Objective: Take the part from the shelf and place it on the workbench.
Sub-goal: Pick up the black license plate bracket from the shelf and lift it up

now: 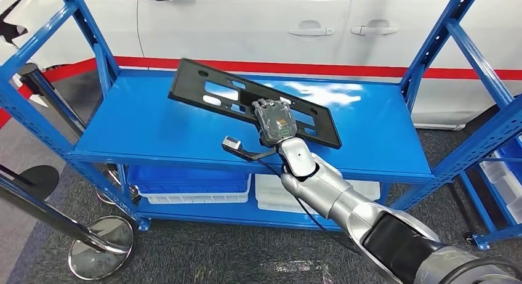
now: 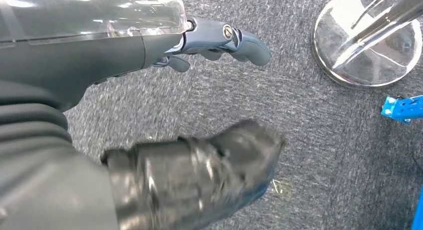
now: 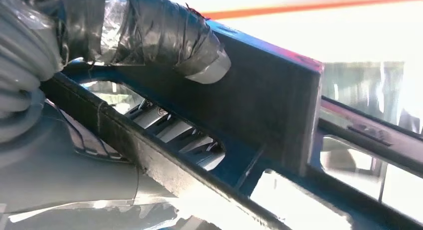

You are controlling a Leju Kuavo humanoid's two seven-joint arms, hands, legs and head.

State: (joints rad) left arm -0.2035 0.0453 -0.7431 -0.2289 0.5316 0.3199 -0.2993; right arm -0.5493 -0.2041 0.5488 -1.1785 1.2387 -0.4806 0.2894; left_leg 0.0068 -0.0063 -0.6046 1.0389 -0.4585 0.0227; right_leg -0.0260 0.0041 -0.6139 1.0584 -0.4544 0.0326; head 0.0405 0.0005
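Observation:
The part is a long flat black plastic panel (image 1: pixel 209 87) with several cut-outs, tilted above the blue shelf top (image 1: pixel 141 127), its left end raised. My right hand (image 1: pixel 275 121) grips it near its middle from the front edge. Close up in the right wrist view, the taped thumb (image 3: pixel 164 33) presses on the panel's face (image 3: pixel 269 100) while fingers (image 3: pixel 169 132) show through a slot from underneath. My left hand (image 2: pixel 199 105) hangs over the carpet, fingers apart, holding nothing.
The blue steel rack has uprights at both ends (image 1: pixel 458 25) and bins on its lower shelf (image 1: pixel 191 185). A white car (image 1: pixel 295 19) stands behind it. A chrome stanchion base (image 1: pixel 101 247) sits on the carpet at the left.

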